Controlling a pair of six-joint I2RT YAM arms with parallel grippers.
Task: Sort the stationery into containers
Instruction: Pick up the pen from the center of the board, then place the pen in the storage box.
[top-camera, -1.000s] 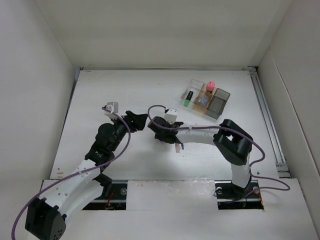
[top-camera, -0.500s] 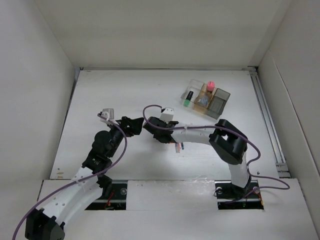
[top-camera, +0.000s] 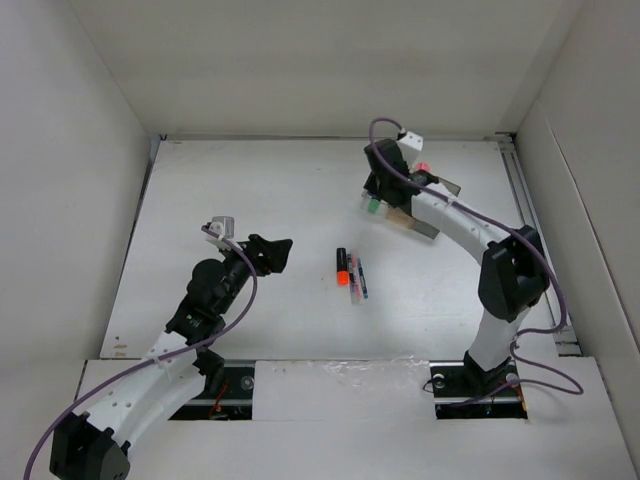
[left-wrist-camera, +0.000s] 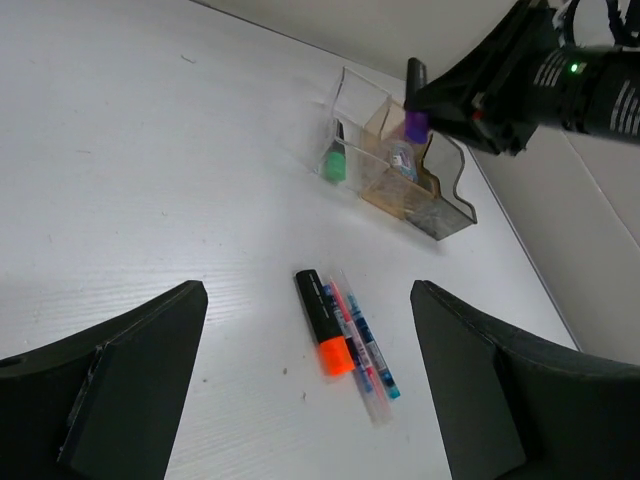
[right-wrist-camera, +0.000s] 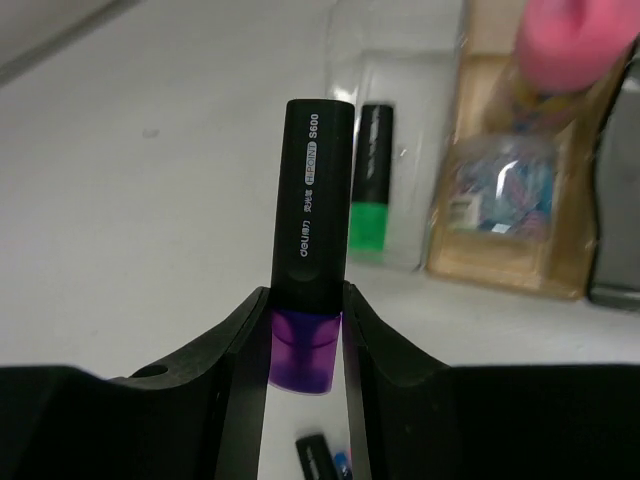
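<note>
My right gripper is shut on a black marker with a purple end and holds it just above and beside the row of boxes; it also shows in the left wrist view. The clear box holds a green-ended marker. The tan box holds a pink-capped bottle and a small grey jar. The dark grey box is at the right end. An orange-ended marker and pink and blue pens lie mid-table. My left gripper is open, left of them.
White enclosure walls stand on the left, back and right. A metal rail runs along the table's right edge. The boxes sit at the back right, near the right wall.
My right arm has swung from the middle of the table to the boxes at the back right, carrying the purple-ended marker. The orange marker and pens are uncovered. The left gripper shifted slightly.
</note>
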